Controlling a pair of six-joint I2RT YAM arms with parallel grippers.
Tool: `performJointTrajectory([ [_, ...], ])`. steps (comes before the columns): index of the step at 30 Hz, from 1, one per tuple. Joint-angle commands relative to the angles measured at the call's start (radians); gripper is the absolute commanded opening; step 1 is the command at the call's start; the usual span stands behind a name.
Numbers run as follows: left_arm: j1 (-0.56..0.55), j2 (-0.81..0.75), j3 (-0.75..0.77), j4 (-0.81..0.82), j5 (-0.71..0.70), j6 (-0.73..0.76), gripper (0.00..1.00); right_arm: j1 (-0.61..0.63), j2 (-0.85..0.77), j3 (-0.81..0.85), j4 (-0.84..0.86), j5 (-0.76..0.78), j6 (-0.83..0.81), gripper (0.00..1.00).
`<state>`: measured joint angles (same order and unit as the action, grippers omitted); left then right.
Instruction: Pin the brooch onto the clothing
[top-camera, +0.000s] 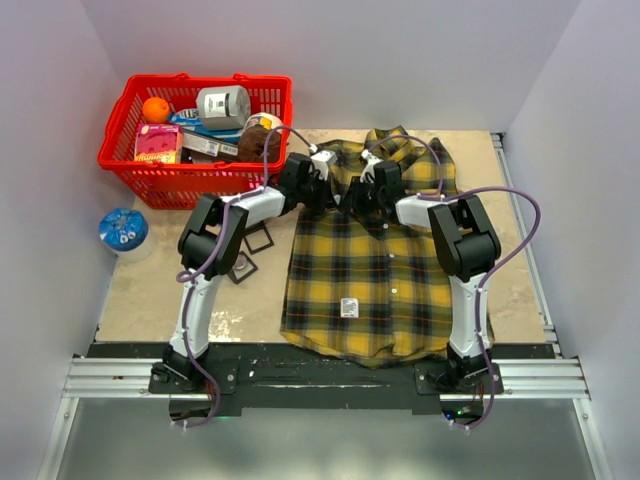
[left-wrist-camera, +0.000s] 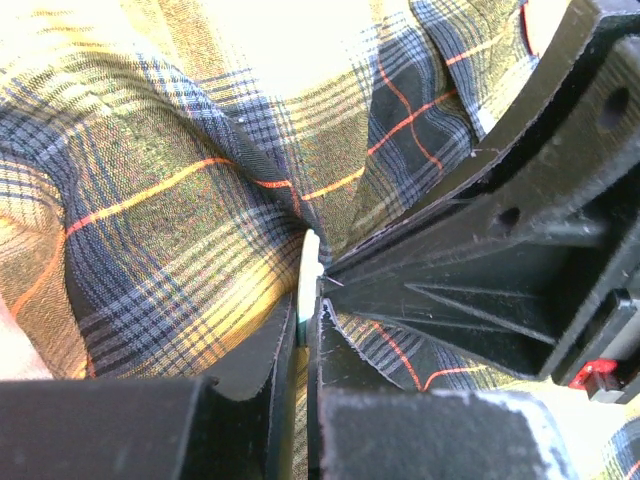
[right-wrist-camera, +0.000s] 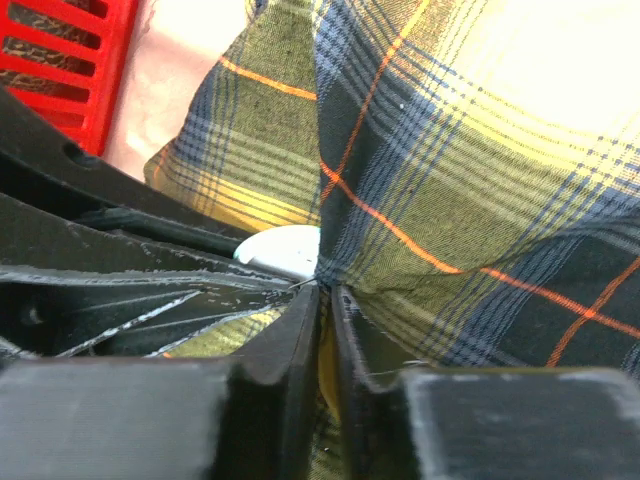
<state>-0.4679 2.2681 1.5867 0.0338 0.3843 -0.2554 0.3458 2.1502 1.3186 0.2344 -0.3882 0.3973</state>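
Observation:
The yellow-and-dark plaid shirt (top-camera: 365, 280) lies flat on the table with its collar at the far end. Both grippers meet over its upper chest. My left gripper (top-camera: 332, 190) is shut on the brooch, a thin white disc seen edge-on between the jaws (left-wrist-camera: 308, 272). Its fine pin tip touches the fabric. My right gripper (top-camera: 354, 196) is shut on a pinched-up fold of the shirt (right-wrist-camera: 430, 200). In the right wrist view the white brooch (right-wrist-camera: 283, 248) sits right against that fold. The brooch is a small white spot in the top view.
A red basket (top-camera: 120, 150) with groceries stands at the far left. A blue-and-white round container (top-camera: 123, 230) sits at the left table edge. Two small dark square frames (top-camera: 250, 255) lie left of the shirt. The shirt has a white label (top-camera: 349, 307) near its hem.

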Motion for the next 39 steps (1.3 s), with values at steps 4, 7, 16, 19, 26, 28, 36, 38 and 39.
performJointTrajectory([
  [4, 0.046, -0.061, -0.031, 0.032, 0.09, -0.079, 0.0, -0.024, -0.17, -0.067, -0.024, -0.017, -0.018, 0.41],
  [7, 0.049, -0.065, -0.039, 0.041, 0.103, -0.091, 0.0, -0.044, -0.236, -0.108, -0.03, -0.014, -0.023, 0.49],
  [16, 0.069, -0.065, -0.068, 0.081, 0.172, -0.093, 0.0, -0.082, -0.287, -0.139, -0.05, -0.008, -0.072, 0.59],
  [19, 0.083, -0.068, -0.089, 0.113, 0.212, -0.091, 0.0, -0.08, -0.26, -0.122, -0.05, -0.005, -0.083, 0.59],
  [26, 0.112, -0.076, -0.105, 0.161, 0.286, -0.113, 0.0, -0.08, -0.173, -0.087, -0.018, -0.026, -0.094, 0.58],
  [28, 0.117, -0.074, -0.1, 0.166, 0.3, -0.119, 0.0, -0.082, -0.142, -0.076, -0.014, -0.031, -0.097, 0.58],
  [36, 0.121, -0.051, -0.093, 0.16, 0.323, -0.125, 0.0, -0.077, -0.082, -0.056, 0.028, -0.072, -0.081, 0.58],
  [38, 0.123, -0.05, -0.093, 0.16, 0.324, -0.125, 0.0, -0.074, -0.072, -0.048, 0.029, -0.083, -0.084, 0.58],
  [39, 0.123, -0.05, -0.093, 0.16, 0.324, -0.125, 0.0, -0.07, -0.066, -0.044, 0.028, -0.084, -0.086, 0.57],
])
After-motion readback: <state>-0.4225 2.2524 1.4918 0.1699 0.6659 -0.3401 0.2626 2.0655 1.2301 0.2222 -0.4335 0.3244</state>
